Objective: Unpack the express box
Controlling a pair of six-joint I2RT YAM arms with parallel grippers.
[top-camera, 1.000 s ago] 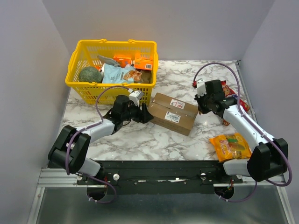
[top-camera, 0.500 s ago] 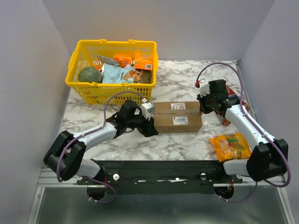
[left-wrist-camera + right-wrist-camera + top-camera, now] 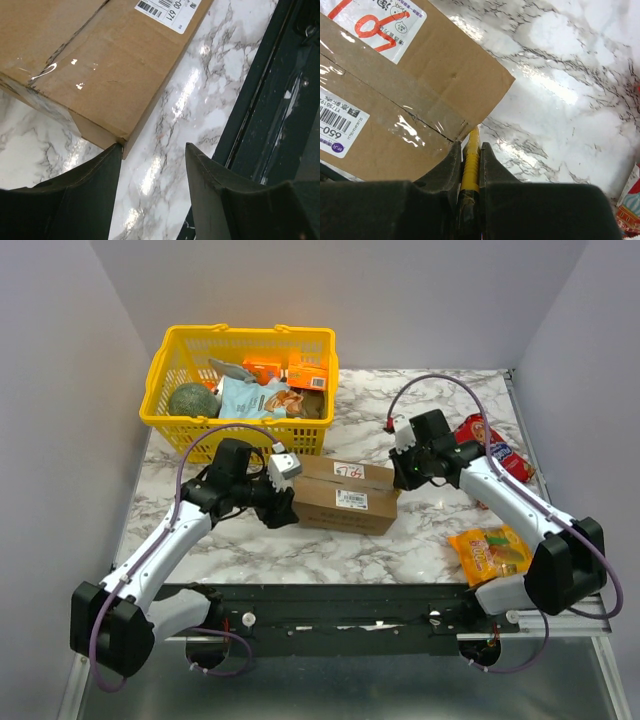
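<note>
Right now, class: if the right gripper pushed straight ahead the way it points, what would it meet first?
The brown corrugated cardboard box: the right gripper, shut on a thin yellow tool, aims at the taped seam at its edge. Contact is unclear.

The left arm [image 3: 165, 538] reaches forward from its base at the near edge, elbow bent, forearm angled inward toward the middle. The left hand [image 3: 282, 505] is raised, well clear of the tabletop, and its two dark fingers [image 3: 85, 190] stand well apart (you can see plain daylight between them). The right arm [image 3: 512, 498] stretches up and inward from the opposite corner, its cable looping above the wrist. The right hand [image 3: 404, 474] points down and to the left, fingers drawn almost together, pinching a thin yellow stick [image 3: 471, 155].
</note>
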